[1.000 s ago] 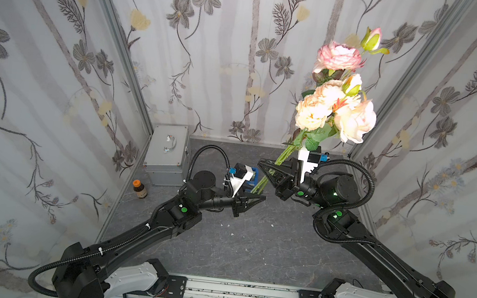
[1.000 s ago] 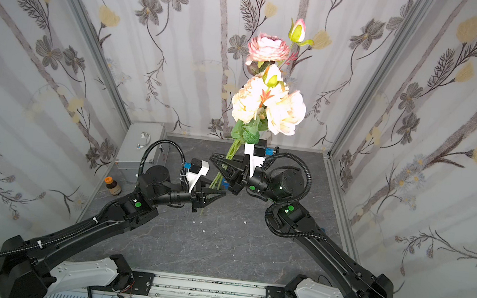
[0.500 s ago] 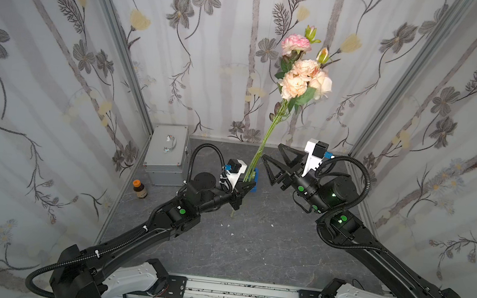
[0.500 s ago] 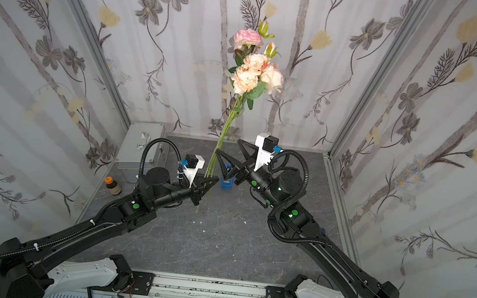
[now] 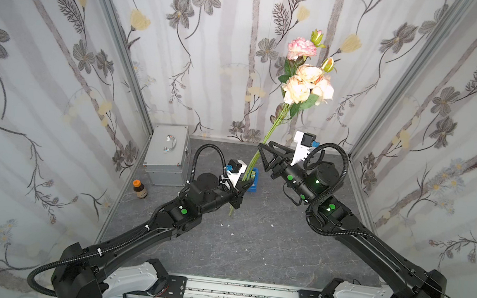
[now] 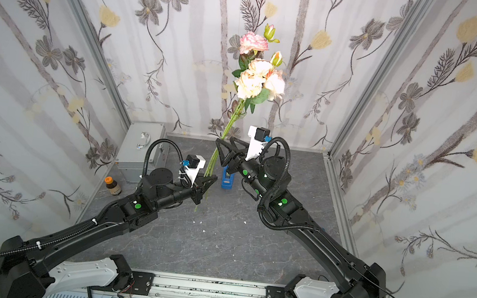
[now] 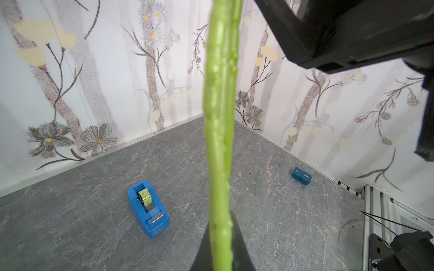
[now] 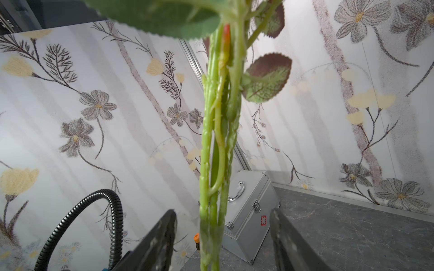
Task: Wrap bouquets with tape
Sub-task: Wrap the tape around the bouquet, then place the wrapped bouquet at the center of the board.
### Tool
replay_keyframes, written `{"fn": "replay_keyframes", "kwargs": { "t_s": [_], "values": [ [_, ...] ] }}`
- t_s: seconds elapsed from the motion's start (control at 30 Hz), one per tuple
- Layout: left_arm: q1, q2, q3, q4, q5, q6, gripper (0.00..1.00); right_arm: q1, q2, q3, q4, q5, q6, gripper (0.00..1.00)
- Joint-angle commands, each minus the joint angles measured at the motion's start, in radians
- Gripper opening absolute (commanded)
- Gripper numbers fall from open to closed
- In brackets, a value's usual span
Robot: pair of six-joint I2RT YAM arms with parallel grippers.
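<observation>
Walls box me in on three sides: the papered back wall and a side wall at each hand; the metal rail closes the near edge. The grey tabletop between the arms lies open, with only small white scraps on it. The far left corner is crowded; the silver case stands there, the brown bottle just beside it on the near side. The blue tape dispenser sits on the tabletop toward the back, apart from the walls, its greenish roll seated in it; in both top views it shows just behind the left gripper. A small dark-blue block lies close to the foot of a wall.

The bouquet is up in the air, blooms high before the back wall; its stems slope down to the left gripper, whose jaws are clamped on them low down, a short end poking out beneath. My left arm reaches forward from its near base, forearm well above the table. My right arm comes in from the other side, wrist higher than the left's; the right gripper points at the stems partway up. In the right wrist view its fingers stand apart on either side of the stems, a gap on each side, gripping nothing.
</observation>
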Motion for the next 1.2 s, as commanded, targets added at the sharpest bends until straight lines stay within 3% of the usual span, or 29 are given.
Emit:
{"fn": "replay_keyframes", "kwargs": {
  "t_s": [0.0, 0.2, 0.3, 0.47, 0.53, 0.6, 0.67, 0.77, 0.87, 0.93, 1.07, 1.17],
  "values": [
    [-0.003, 0.000, 0.004, 0.046, -0.010, 0.011, 0.00, 0.000, 0.029, 0.029, 0.009, -0.023, 0.048, 0.50],
    [-0.006, -0.002, 0.005, 0.035, -0.028, 0.018, 0.00, 0.003, 0.072, 0.085, -0.039, -0.021, 0.066, 0.35],
    [-0.006, -0.003, 0.008, 0.032, -0.044, 0.019, 0.00, 0.003, 0.089, 0.116, -0.073, 0.001, 0.060, 0.33],
    [-0.008, -0.004, 0.017, 0.025, -0.051, 0.016, 0.00, 0.040, 0.111, 0.146, -0.111, 0.030, 0.054, 0.13],
    [-0.007, -0.010, 0.010, 0.036, -0.045, 0.018, 0.00, 0.043, 0.118, 0.160, -0.134, 0.040, 0.049, 0.00],
    [-0.008, -0.017, 0.005, 0.039, -0.047, 0.020, 0.02, 0.041, 0.119, 0.171, -0.158, 0.054, 0.041, 0.00],
    [-0.008, -0.021, 0.000, 0.033, -0.050, 0.023, 0.08, 0.043, 0.110, 0.172, -0.181, 0.083, 0.027, 0.00],
    [-0.006, -0.033, -0.013, 0.030, -0.038, 0.017, 0.40, 0.039, 0.091, 0.170, -0.215, 0.109, -0.009, 0.00],
    [0.000, -0.061, -0.037, 0.025, -0.018, -0.004, 0.63, 0.018, 0.054, 0.144, -0.266, 0.114, -0.029, 0.00],
    [0.017, -0.092, -0.060, 0.020, 0.056, -0.021, 0.74, -0.044, 0.011, 0.086, -0.270, 0.075, -0.021, 0.00],
    [0.042, -0.162, -0.114, 0.037, 0.229, -0.055, 0.82, -0.142, -0.050, 0.001, -0.372, -0.006, -0.008, 0.00],
    [0.047, -0.190, -0.129, 0.015, 0.270, -0.088, 0.84, -0.200, -0.050, -0.059, -0.494, -0.020, -0.028, 0.00]
  ]
}}
